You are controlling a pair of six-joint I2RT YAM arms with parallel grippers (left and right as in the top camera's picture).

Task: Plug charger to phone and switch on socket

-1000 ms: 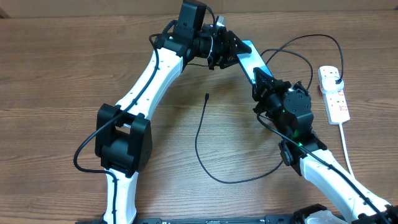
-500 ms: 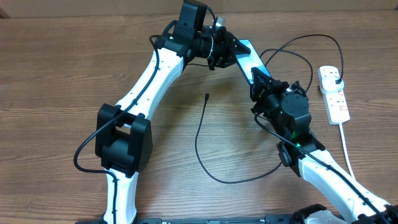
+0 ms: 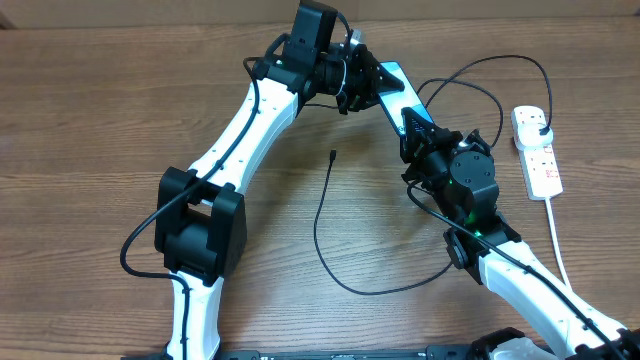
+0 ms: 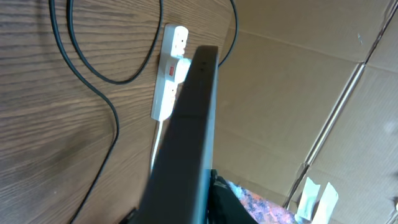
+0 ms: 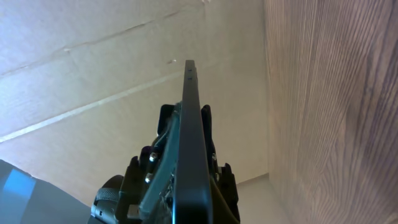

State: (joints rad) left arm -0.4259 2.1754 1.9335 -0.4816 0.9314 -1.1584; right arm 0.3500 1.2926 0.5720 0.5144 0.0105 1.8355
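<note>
Overhead only: both arms meet at the far middle of the bench (image 3: 90,130); the left end effector (image 3: 368,82) is closing on the far-left end of the phone (image 3: 398,88), the right end effector (image 3: 412,128) grasps its near-right end, and a strip of teal screen shows between them
Left wrist only: the phone is edge-on, a dark flat slab raised off the wood and reaching toward the socket (image 3: 538,158), whose red switch marks are plain here
Right wrist only: the phone is again edge-on, a thin dark line against a pale cardboard wall (image 5: 93,93), with wood grain down the right side
Charger (image 3: 320,225): thin black cable lying on the bench; its tip (image 3: 332,154) lies free at the middle, apart from the phone; the cable curves near, then right under the right arm, then loops far and right to the socket
Socket: far right of the bench, well apart from the phone; a black plug (image 3: 541,122) sits on its far end; a white cord (image 3: 558,235) trails toward the near edge
Materials: brown wood-grain bench, white glossy socket, black and white arm shells, matte black phone frame
</note>
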